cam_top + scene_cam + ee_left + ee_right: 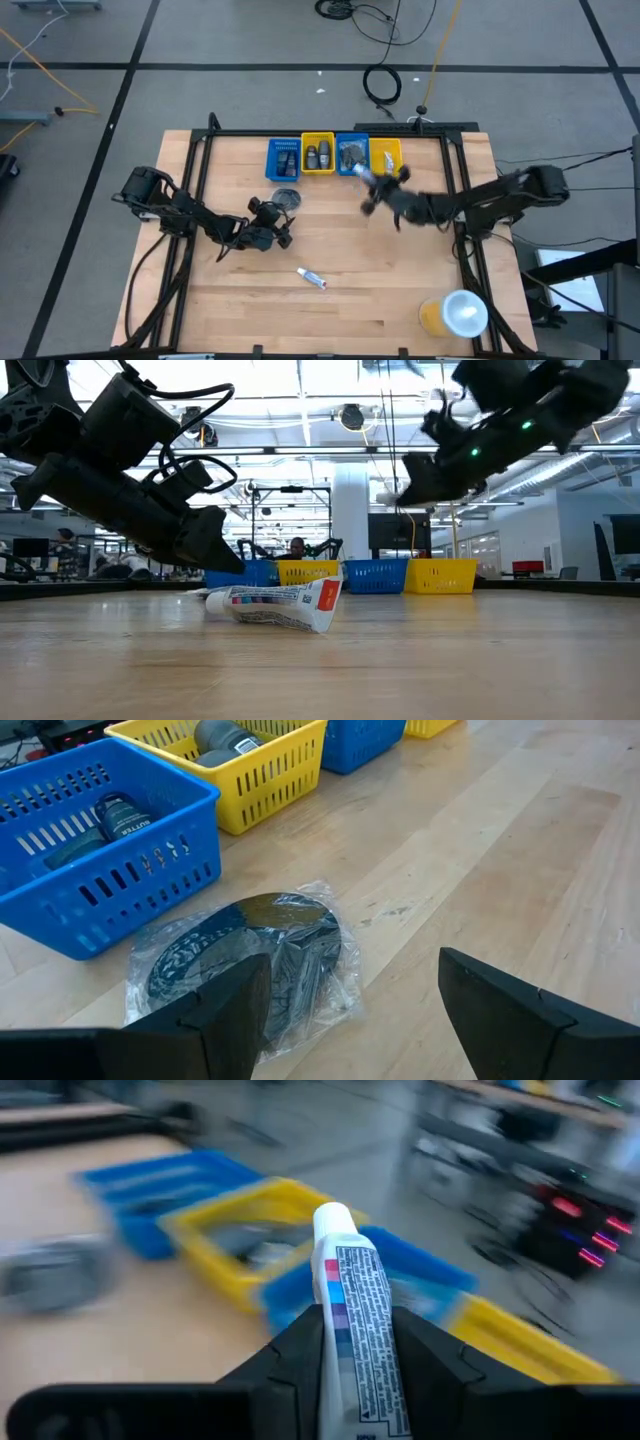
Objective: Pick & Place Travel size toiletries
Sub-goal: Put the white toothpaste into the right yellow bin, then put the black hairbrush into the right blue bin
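Note:
My right gripper (372, 186) is raised above the table just short of the bins, shut on a white tube with blue and pink print (352, 1305); the tube's free end (357, 171) points toward the bins. My left gripper (350, 1010) is open near a round dark disc in a clear plastic pouch (250, 960), which lies flat on the table in front of the left blue bin (90, 870). One finger (225, 1010) stands in front of the pouch's edge. A second white tube with a red end (280, 605) lies on its side at mid-table (312, 278). My right gripper pinches the white tube's body (358, 1345) between its two fingers (290, 1365). The fingers lie along the tube, and its rounded white end (335, 1220) sticks out ahead of them. The tube is lifted clear of the table.
Four bins stand in a row at the far edge: blue (284, 157) with dark bottles, yellow (318, 153) with grey items, blue (352, 150), yellow (388, 155). A large yellow cup with a white lid (455, 315) stands at the near right corner. Bare wood lies between the arms.

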Tool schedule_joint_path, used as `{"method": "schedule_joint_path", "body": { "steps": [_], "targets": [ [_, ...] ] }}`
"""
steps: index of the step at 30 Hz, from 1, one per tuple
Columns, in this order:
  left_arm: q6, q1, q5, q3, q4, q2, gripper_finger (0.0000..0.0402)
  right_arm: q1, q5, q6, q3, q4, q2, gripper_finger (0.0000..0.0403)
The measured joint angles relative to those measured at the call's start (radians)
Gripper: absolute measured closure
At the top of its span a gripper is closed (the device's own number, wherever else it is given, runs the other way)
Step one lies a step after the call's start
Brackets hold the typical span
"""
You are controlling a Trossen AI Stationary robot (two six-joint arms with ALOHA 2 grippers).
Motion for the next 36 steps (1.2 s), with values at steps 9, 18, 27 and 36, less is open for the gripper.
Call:
{"method": "schedule_joint_path", "body": {
  "steps": [9,18,27,36],
  "targets": [
    [0.0,0.0,-0.003,0.0,0.0,0.0,0.0117,-0.346,-0.238,0.241,0.0,-0.222,-0.025,0.0305],
    [0.001,0.005,-0.003,0.0,0.0,0.0,0.0117,-0.431,-0.24,0.349,0.001,-0.183,0.09,0.0305],
    [0.001,0.005,-0.003,0.0,-0.002,0.0,0.0117,-0.438,-0.24,0.353,0.001,-0.14,0.135,0.028],
    [0.001,0.005,-0.002,0.0,-0.003,0.0,0.0117,-0.464,-0.264,0.362,0.001,-0.138,0.134,0.0231]
  ]
}}
